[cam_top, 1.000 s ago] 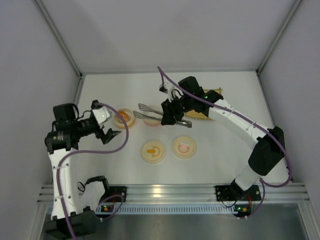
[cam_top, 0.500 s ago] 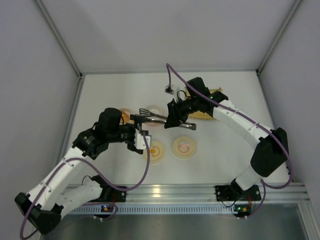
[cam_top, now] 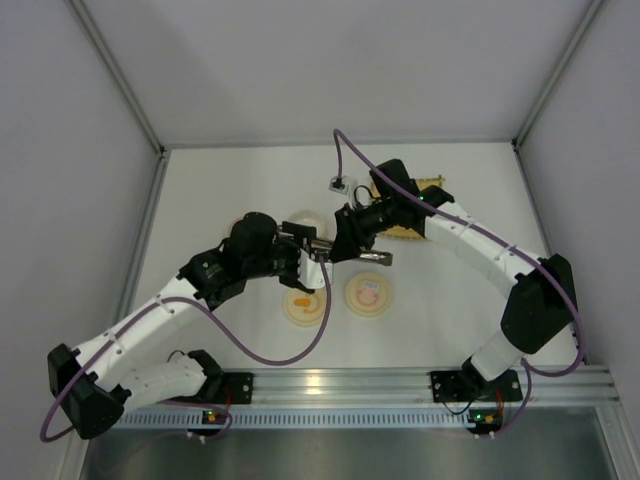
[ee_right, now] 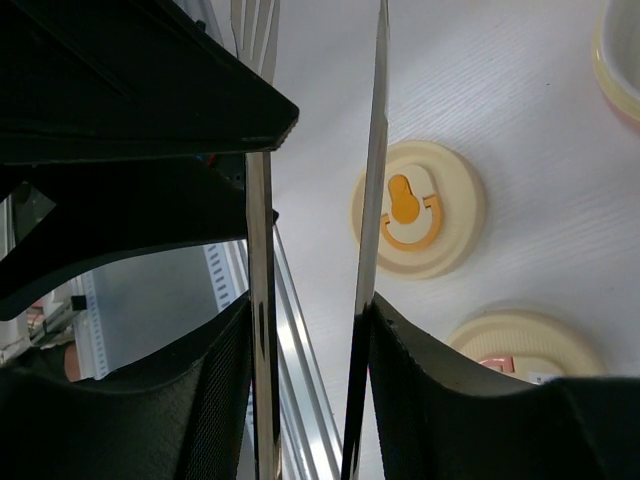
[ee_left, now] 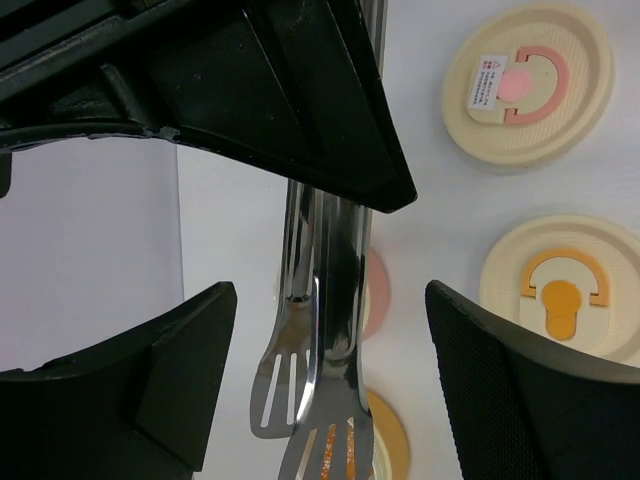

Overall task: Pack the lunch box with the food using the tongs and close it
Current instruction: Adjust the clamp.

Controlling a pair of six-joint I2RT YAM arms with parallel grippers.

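Swung left claw (cam_top: 318,250) in from left side of worktop (cam_top: 250,180). Its jaws stood open astride tongs (cam_top: 376,257), narrowing, no contact seen. Right claw (cam_top: 348,238) gripped tongs mid-arm, above bowl (ee_left: 376,300). Blades empty. Judged handover of tongs next; packing not begun.

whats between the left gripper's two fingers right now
The slotted ends of the tongs, which the right gripper holds. The left wrist view shows them inside the open left gripper, with a gap on each side.
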